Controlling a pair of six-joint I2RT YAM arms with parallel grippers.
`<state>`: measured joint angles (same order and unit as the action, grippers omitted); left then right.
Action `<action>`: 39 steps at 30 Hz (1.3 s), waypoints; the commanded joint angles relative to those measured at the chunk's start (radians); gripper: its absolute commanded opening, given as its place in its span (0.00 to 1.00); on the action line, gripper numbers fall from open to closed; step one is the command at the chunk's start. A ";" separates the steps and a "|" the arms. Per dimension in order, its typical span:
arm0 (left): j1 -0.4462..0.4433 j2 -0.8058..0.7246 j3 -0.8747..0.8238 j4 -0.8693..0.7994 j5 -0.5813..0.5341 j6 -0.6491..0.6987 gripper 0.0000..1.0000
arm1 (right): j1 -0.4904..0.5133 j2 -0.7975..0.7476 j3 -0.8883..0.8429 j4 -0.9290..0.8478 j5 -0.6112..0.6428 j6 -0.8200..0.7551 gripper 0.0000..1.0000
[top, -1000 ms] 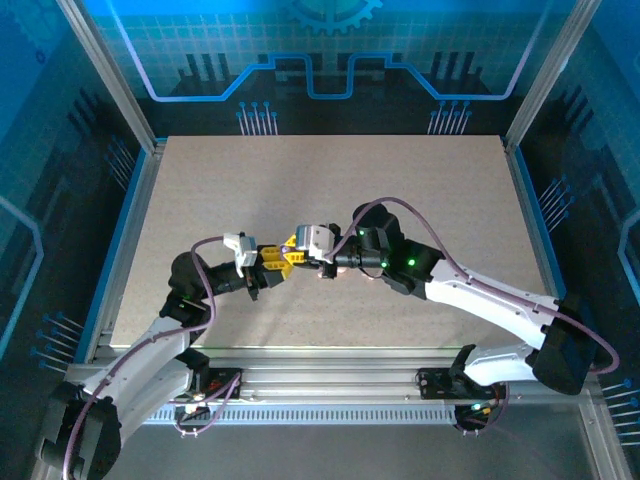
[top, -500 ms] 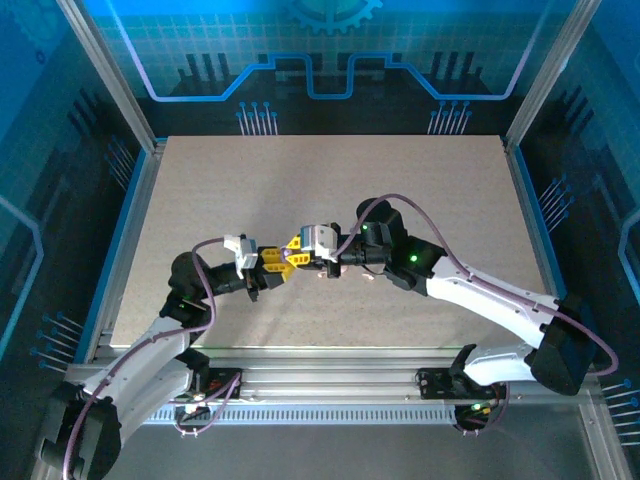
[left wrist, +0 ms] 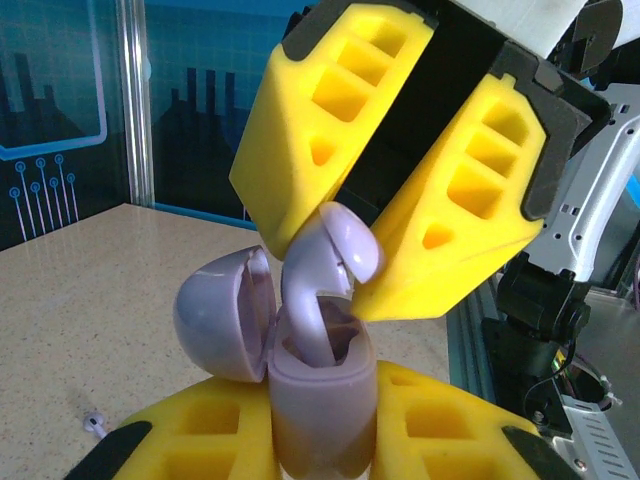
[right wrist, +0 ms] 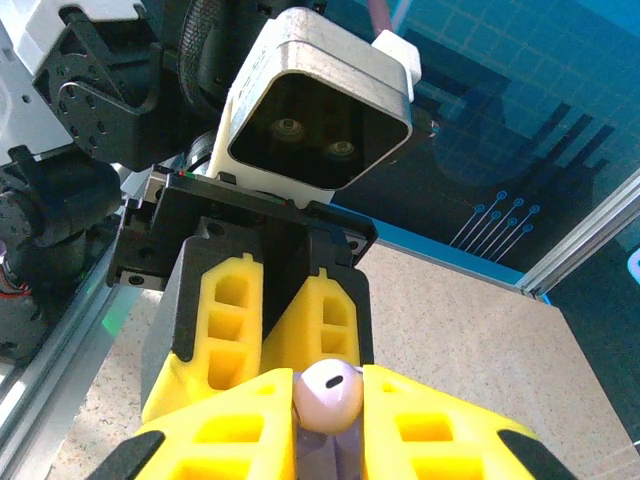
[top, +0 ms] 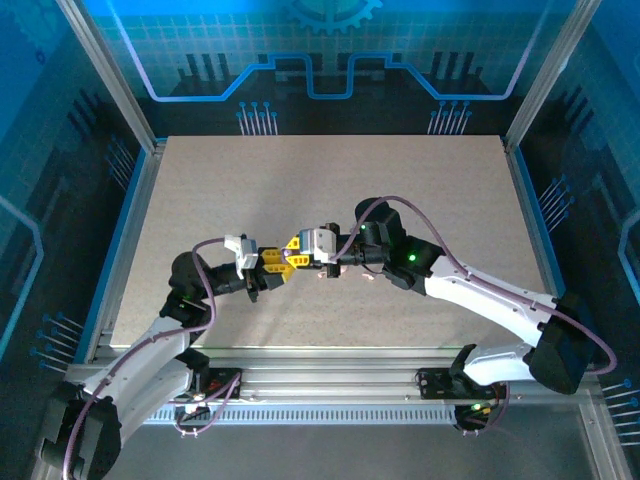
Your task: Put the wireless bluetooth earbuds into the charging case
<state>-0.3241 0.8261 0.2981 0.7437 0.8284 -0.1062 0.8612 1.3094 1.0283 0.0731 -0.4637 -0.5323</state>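
Since this one is being done in mid-air instead of on the table [top: 420, 190], the top view has the left gripper [top: 272, 262] and right gripper [top: 296, 247] nose to nose over the middle, with a speck of lilac between them. It's too small from up there to say much more.

The left wrist cam is where it gets clear. The left gripper is clamped around the lilac charging case [left wrist: 320, 410], holding it upright with the lid [left wrist: 220, 320] flipped open to one side, so the pocket faces up at the other arm. The right gripper sits above it, pinching a lilac earbud [left wrist: 345, 250] by its round head, which leaves the stem free to point down. The stem tip is right in the case mouth and the head is above the rim, so I'd call it partly in, not seated. There's also a tiny pale thing [left wrist: 93, 422] lying on the table behind, maybe another bud, hard to tell.

The right wrist cam looks along its own fingers: the bud head is squeezed between the tips, and the left gripper is just beyond, off to the left and at an angle.
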 commanded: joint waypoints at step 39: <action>0.000 -0.014 0.039 0.019 -0.032 0.021 0.15 | 0.088 -0.011 0.071 -0.350 0.139 -0.419 0.22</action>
<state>-0.3237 0.8303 0.2981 0.6956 0.8276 -0.1028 0.9192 1.2850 1.1000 -0.1642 -0.3134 -0.9066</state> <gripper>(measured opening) 0.204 0.218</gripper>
